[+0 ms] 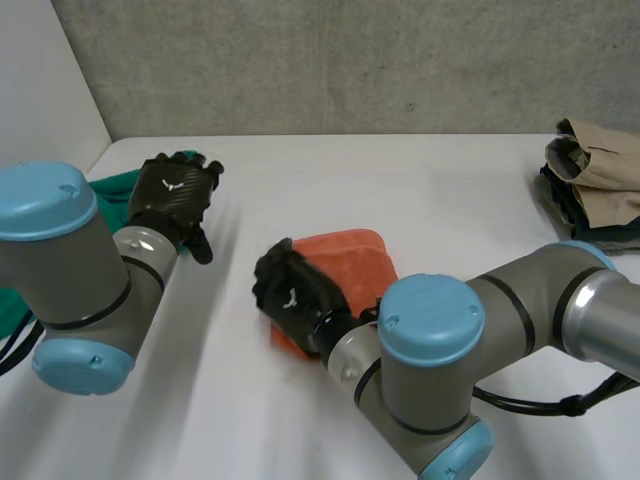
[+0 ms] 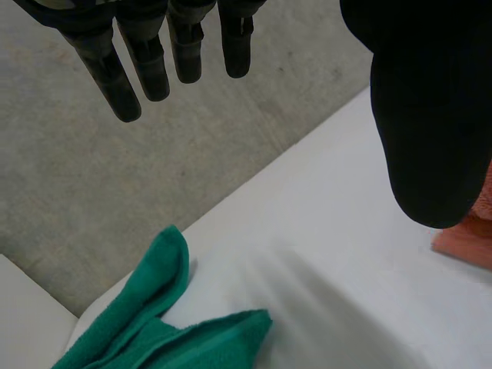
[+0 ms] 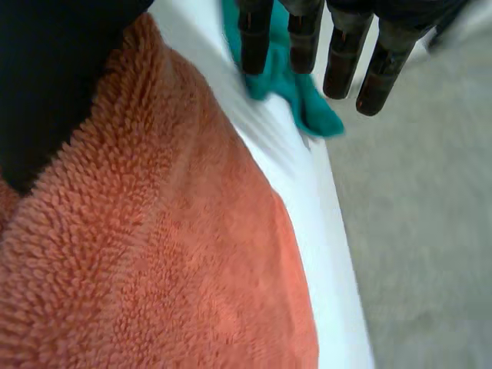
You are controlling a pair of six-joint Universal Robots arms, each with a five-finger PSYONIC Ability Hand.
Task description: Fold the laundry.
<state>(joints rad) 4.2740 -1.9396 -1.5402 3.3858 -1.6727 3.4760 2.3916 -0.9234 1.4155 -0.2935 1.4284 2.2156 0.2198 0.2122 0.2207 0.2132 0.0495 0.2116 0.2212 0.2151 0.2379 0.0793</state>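
Orange terry towel (image 1: 350, 262), one, lies folded in the middle of the white table (image 1: 420, 185), with the right hand (image 1: 290, 290) at its near left edge, fingers straight and spread past the towel, gripping nothing. One green cloth (image 1: 108, 188) lies crumpled at the table's left edge, and the left hand (image 1: 176, 190) hangs above it with fingers straight, thumb apart and nothing in it. One pile of folded clothes (image 1: 597, 178), beige on top of dark blue, sits at the far right edge, before a grey concrete wall (image 1: 350, 60).
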